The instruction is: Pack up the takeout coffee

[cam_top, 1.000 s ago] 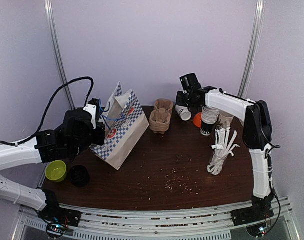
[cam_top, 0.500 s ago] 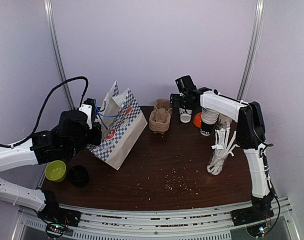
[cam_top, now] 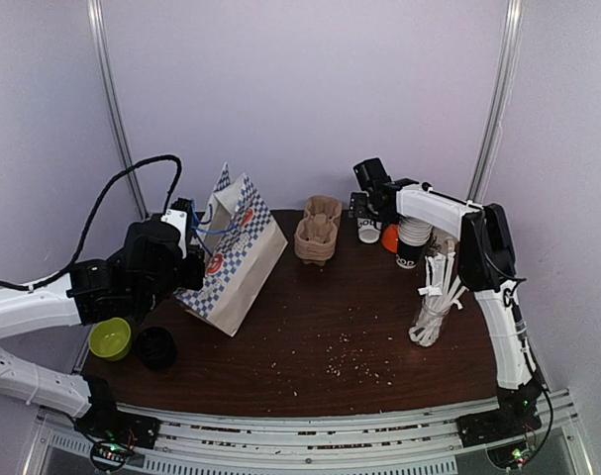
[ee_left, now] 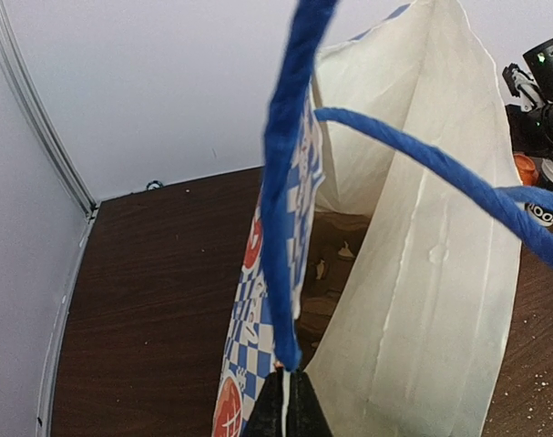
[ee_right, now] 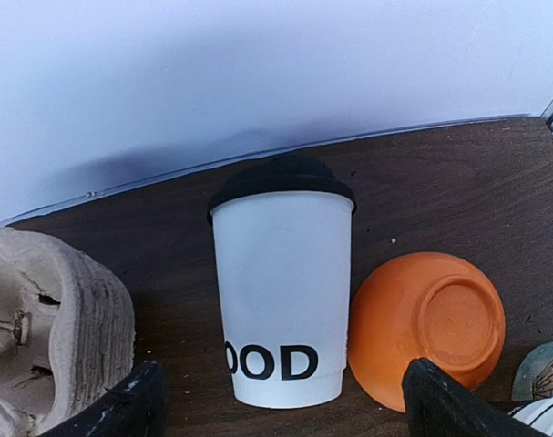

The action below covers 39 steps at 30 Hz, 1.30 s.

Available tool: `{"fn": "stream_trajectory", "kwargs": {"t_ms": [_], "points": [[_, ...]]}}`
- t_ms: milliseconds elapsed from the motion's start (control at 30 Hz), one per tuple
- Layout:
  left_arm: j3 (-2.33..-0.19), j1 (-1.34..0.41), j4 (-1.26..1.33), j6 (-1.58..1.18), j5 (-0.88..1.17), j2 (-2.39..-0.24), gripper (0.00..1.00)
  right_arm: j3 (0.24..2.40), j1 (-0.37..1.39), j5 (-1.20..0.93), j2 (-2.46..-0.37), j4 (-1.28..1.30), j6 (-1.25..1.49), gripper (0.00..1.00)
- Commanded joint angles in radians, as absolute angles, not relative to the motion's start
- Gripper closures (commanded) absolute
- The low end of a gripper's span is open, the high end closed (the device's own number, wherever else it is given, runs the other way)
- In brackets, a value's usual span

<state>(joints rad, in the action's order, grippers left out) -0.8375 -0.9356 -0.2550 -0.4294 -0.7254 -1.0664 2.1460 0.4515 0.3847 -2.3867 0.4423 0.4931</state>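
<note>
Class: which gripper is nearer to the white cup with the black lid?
Right. The right gripper hangs just above the cup, fingers open either side of it. The left gripper is far across the table, shut on the blue handle of the checked bag.

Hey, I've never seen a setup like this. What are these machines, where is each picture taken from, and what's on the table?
These are two robot arms bolted to a table. One picture looks down from above; the others come from wrist cameras. The left end effector is shut on the blue handle of a checked paper bag. The right end effector is open, its fingers either side of an upright lidded coffee cup, not gripping. Nearby stand a pulp carrier tray, an orange bowl and a glass of straws.
</note>
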Motion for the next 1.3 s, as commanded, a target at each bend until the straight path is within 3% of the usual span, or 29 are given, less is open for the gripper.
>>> {"fn": "stream_trajectory", "kwargs": {"t_ms": [0,567,700,933,1267], "points": [[-0.825,-0.93,-0.226,-0.437,-0.73,-1.077,1.0,2.177,0.439,0.384,-2.438,0.456,0.506,0.09],[-0.841,-0.93,-0.237,-0.425,-0.73,-1.069,1.0,2.289,0.429,0.402,-2.581,0.49,0.558,0.09],[-0.838,-0.93,-0.238,-0.424,-0.732,-1.069,1.0,2.289,0.426,0.387,-2.59,0.477,0.556,0.16],[-0.839,-0.93,-0.238,-0.424,-0.735,-1.069,1.0,2.252,0.43,0.359,-2.557,0.455,0.549,0.39],[-0.841,-0.93,-0.244,-0.427,-0.732,-1.04,1.0,1.948,0.506,0.373,-2.292,0.361,0.545,0.45]]}}
